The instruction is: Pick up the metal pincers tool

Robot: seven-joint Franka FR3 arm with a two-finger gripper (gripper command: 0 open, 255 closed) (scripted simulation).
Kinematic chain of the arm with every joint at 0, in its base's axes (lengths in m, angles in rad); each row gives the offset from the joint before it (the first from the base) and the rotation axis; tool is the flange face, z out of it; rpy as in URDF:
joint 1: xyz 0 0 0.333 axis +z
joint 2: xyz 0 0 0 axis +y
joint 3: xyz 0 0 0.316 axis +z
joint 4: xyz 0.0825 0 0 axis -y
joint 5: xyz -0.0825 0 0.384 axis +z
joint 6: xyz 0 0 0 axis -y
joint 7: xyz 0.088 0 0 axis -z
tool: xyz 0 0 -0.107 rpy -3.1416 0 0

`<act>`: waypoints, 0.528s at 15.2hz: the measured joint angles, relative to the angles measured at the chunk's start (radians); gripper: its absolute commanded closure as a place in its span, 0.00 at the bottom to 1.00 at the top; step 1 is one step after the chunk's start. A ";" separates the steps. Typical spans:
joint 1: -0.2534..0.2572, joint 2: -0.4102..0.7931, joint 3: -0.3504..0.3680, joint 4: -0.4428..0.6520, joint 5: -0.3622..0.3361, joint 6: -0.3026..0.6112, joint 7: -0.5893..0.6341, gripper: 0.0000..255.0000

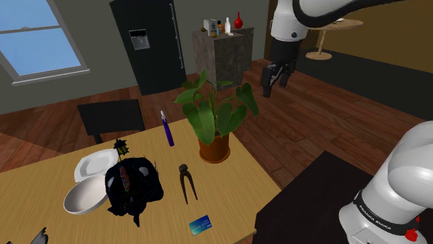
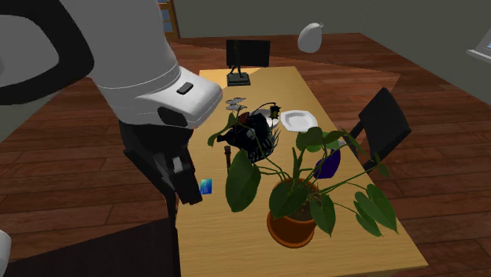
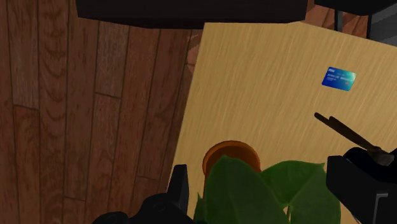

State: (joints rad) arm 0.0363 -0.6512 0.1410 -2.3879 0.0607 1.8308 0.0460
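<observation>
A potted plant [image 1: 214, 119] stood tall at the table's [image 1: 243, 181] edge, its leaves spreading wide above the wood. A black bag [image 1: 132, 186] crowded one side of the pincers [image 1: 186, 181]. Bare tabletop lay open on the other side, toward a blue card [image 1: 200, 224].

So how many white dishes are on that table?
2. In the shoulder view, a plate lies toward the table's left side, and a bowl sits just nearer the camera, both beside the black object. Others might be hidden behind the plant.
</observation>
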 measured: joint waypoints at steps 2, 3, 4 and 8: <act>0.008 0.047 0.032 -0.004 0.013 0.046 0.035 0.00; 0.010 0.071 0.045 -0.004 0.017 0.068 0.050 0.00; 0.017 0.094 0.066 -0.008 0.024 0.092 0.073 0.00; 0.032 0.199 0.134 0.006 0.038 0.175 0.154 0.00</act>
State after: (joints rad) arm 0.0682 -0.4517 0.2754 -2.3814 0.0985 2.0057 0.2001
